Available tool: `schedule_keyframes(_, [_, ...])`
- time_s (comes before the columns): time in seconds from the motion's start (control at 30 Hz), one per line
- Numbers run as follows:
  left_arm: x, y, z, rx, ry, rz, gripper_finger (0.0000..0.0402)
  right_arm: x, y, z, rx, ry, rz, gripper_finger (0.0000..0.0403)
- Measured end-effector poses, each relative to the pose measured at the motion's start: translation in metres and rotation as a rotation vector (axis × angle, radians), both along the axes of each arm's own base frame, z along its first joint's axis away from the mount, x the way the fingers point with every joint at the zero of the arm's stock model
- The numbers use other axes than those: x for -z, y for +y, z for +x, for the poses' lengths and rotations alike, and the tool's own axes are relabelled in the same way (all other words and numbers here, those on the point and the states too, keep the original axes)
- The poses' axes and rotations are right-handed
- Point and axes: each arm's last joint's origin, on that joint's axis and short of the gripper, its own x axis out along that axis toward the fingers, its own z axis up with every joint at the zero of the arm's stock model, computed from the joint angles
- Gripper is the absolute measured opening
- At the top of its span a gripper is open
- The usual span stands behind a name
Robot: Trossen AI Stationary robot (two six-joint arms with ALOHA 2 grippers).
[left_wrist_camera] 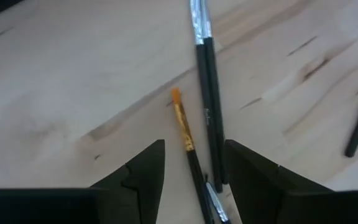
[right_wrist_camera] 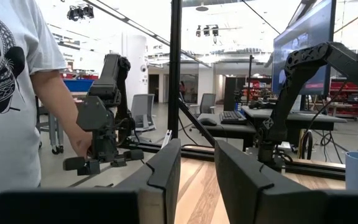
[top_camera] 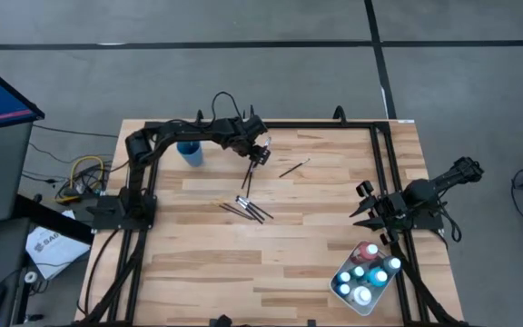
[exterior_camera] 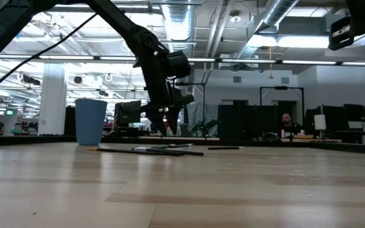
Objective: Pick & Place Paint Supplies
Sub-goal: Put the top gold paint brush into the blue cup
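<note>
Two thin paintbrushes lie side by side on the wooden table: both long and dark with silver ferrules (left_wrist_camera: 209, 87). My left gripper (left_wrist_camera: 194, 146) hovers just over them, open, pointing steeply down, one finger on either side of the pair. From overhead it (top_camera: 254, 162) stands right of the blue cup (top_camera: 189, 153). More brushes (top_camera: 248, 211) lie in a loose bunch nearer the table's middle, and a single one (top_camera: 294, 168) lies to the right. Paint bottles (top_camera: 368, 270) stand in the white tray (top_camera: 337, 289). My right gripper (right_wrist_camera: 197, 146) waits open at the table's right edge.
The blue cup (exterior_camera: 90, 121) stands upright at the far left of the table. The tray sits at the near right corner beside the right arm's base (top_camera: 407, 207). A person in a white shirt (right_wrist_camera: 17, 93) stands beyond the table. Bare wood lies across the near left.
</note>
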Motion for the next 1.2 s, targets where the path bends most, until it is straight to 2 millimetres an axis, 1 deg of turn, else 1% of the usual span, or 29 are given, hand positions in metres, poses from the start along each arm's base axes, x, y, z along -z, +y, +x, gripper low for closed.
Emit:
schedule_keyframes(0.17, [0.0,0.002,0.0,0.001,-0.005,0.001,0.0159,0.0,0.0,0.0,0.0,0.0,0.0,0.0092])
schedule_keyframes(0.23, [0.003,0.001,0.002,0.01,-0.014,-0.015,0.0159,0.0,0.0,0.0,0.0,0.0,0.0,0.0092])
schedule_keyframes(0.4, [0.021,0.002,0.005,0.021,0.017,-0.072,0.0159,0.0,0.0,0.0,-0.001,0.0,0.0,0.0092])
schedule_keyframes(0.5, [0.023,0.005,0.01,0.017,0.009,-0.058,0.0159,0.0,0.0,0.0,0.0,-0.002,0.001,0.0092])
schedule_keyframes(0.63, [0.029,0.005,0.011,0.015,0.024,-0.068,0.0155,0.0,0.0,0.0,0.0,0.0,0.0,0.0092])
schedule_keyframes(0.7, [0.033,0.006,0.011,0.01,0.027,-0.1,0.0141,0.0,0.0,0.0,0.0,0.0,0.0,0.0092])
schedule_keyframes(0.8, [0.042,0.007,0.009,-0.004,0.048,-0.14,0.0106,0.0,0.0,0.0,0.0,0.0,0.0,0.0092])
schedule_keyframes(0.87, [0.042,0.006,0.009,-0.016,0.05,-0.147,0.0081,0.0,0.0,0.0,0.0,0.0,0.0,0.0092])
schedule_keyframes(1.0, [0.033,0.007,0.007,-0.008,0.037,-0.12,0.0039,0.0,0.0,0.0,0.0,0.0,0.0,0.0092])
schedule_keyframes(1.1, [0.03,0.01,0.005,-0.006,0.03,-0.124,0.0014,0.0,0.0,0.0,0.0,0.001,0.0,0.0092])
schedule_keyframes(1.2, [0.03,0.013,0.003,-0.003,0.01,-0.162,0.0009,0.0,0.0,0.0,0.0,0.0,0.0,0.0092])
